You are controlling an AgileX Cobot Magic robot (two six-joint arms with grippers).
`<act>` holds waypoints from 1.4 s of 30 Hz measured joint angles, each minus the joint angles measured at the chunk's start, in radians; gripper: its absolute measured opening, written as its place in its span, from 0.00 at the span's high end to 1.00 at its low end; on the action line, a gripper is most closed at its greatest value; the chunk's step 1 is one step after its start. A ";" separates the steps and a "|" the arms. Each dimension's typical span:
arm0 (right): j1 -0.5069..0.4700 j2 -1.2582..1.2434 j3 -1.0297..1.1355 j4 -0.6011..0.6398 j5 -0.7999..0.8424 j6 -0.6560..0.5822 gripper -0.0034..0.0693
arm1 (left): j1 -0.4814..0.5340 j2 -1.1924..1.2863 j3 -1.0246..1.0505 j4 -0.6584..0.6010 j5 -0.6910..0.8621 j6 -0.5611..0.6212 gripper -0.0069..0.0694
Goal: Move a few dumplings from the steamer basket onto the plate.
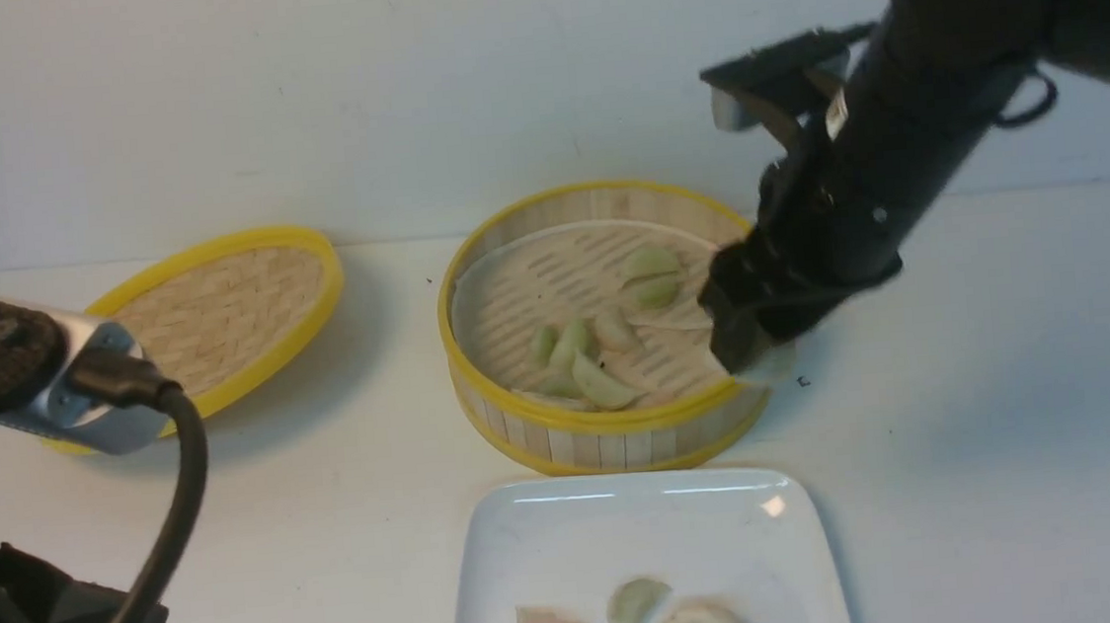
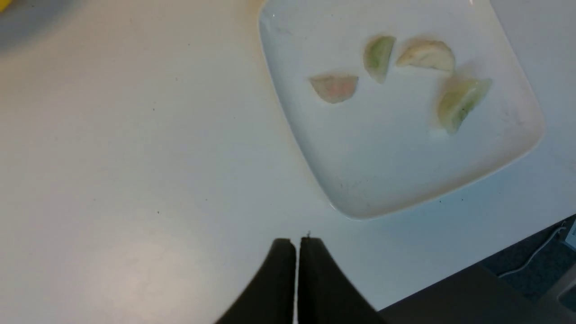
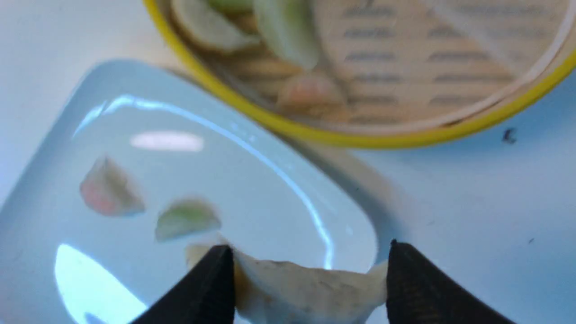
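1. Right claw (image 3: 310, 270) — closed on the held dumpling (image 3: 306, 292), a cream one. The two fingers press on its pointed ends, so the jaws stand wide and the dumpling spans the gap lengthwise. This end-to-end grip probably spares the pleated ridge from crushing.
2. Position: in the front view the right claw hangs at the right front rim of the basket (image 1: 613, 418), just outside it. Its own camera looks past the load to the near corner of the plate (image 3: 279, 180). This suggests the carry step, basket to plate.
3. Left claw (image 2: 296, 245) — shut, holding nothing. It hovers over the bare table (image 2: 135, 135) beside the plate, apparently parked out of the working arm's path.
4. Plate: it lies just in front of the basket, which keeps the transfer path short. Four dumplings rest on it, none touching: a pinkish dumpling (image 2: 334, 87), a green dumpling (image 2: 378, 56), a cream dumpling (image 2: 426, 55) and a yellow-green dumpling (image 2: 461, 103).
5. Basket: a cluster (image 1: 579, 359) lies near the front wall, and a green pair (image 1: 654, 279) lies further back.
6. Lid (image 1: 229, 317): it lies to the left of the basket, well apart, so the basket is open from above.
7. Assessment: the task appears well advanced. The next move calls for lowering the load over a free part of the plate, clear of the four already there.
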 joint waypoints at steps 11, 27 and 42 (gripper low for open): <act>0.109 0.083 0.256 0.023 -0.248 -0.034 0.41 | 0.000 0.000 0.000 -0.008 -0.063 0.000 0.92; 0.109 0.043 0.204 -0.036 -0.229 0.032 0.29 | 0.000 0.000 0.000 -0.031 -0.118 0.000 0.92; 0.109 -0.133 0.196 -0.046 -0.200 0.086 0.30 | 0.000 0.000 0.000 -0.041 -0.187 0.001 0.92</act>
